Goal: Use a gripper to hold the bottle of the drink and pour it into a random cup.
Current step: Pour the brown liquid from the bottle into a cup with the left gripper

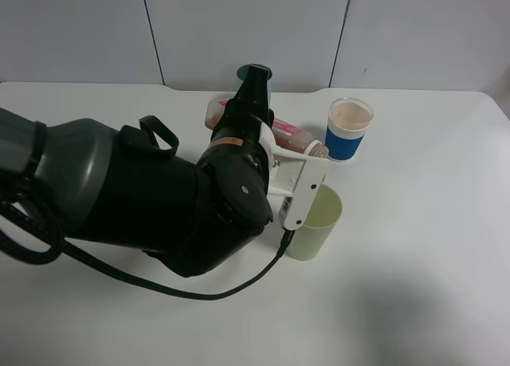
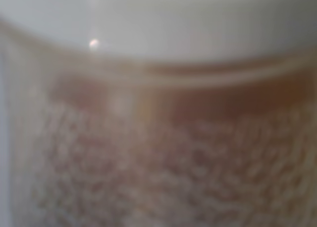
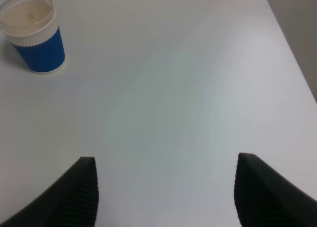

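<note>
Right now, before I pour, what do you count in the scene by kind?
Cups: 3 - pale yellow-green cup, blue-banded white cup, dark teal cup
Bottles: 1 - drink bottle
Total: 4

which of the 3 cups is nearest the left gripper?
The pale yellow-green plastic tumbler; the white left gripper overlaps its rim. The blue-banded white cup and the dark teal cup stand farther back.
</note>
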`<move>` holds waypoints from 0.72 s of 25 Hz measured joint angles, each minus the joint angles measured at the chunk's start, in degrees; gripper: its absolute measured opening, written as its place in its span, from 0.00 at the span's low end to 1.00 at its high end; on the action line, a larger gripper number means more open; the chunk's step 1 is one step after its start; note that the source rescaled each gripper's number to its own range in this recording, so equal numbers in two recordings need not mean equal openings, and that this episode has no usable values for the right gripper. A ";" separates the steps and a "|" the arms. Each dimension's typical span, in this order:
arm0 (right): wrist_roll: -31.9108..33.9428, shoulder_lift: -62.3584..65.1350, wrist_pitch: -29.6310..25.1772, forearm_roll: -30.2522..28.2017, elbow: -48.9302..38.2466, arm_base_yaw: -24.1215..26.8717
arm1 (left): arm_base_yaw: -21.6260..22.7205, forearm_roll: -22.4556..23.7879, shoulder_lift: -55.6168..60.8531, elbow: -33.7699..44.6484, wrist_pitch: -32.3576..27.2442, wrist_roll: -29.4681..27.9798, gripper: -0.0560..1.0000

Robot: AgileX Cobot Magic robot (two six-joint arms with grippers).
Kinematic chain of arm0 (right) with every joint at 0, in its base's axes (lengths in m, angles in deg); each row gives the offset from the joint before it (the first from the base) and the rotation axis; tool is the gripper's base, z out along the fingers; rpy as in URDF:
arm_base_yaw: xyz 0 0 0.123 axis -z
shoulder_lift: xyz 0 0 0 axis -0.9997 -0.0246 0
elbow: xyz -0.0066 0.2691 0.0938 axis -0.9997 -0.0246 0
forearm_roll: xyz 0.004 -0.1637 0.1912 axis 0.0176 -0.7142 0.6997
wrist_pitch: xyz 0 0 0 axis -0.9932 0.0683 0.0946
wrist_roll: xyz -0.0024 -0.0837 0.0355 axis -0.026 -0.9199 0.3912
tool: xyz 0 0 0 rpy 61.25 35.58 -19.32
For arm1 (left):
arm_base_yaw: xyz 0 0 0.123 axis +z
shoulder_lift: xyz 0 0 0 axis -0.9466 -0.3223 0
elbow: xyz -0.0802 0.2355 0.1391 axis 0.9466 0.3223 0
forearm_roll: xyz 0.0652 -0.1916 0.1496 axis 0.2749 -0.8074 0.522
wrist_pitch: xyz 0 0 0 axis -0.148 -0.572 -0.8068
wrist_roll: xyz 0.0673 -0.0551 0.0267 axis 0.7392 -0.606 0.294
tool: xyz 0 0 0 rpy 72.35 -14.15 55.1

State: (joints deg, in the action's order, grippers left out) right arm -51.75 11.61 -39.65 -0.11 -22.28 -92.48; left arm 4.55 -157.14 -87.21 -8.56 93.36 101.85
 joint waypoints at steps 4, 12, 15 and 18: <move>0.00 0.00 0.00 0.00 0.00 0.00 | 0.00 0.00 0.00 0.00 0.00 0.70 0.10; 0.00 0.00 0.00 0.00 0.00 0.00 | 0.00 0.00 0.00 0.00 0.00 0.92 0.10; 0.00 0.00 0.00 0.00 0.00 0.00 | 0.00 0.00 0.00 0.00 0.00 0.92 0.10; 0.00 0.00 0.00 0.00 0.00 0.00 | 0.00 0.00 0.00 0.00 0.00 0.92 0.10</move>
State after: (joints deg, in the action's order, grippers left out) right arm -51.75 11.61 -39.65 -0.11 -22.28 -92.48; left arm 4.55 -157.14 -87.21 -8.56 93.36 102.77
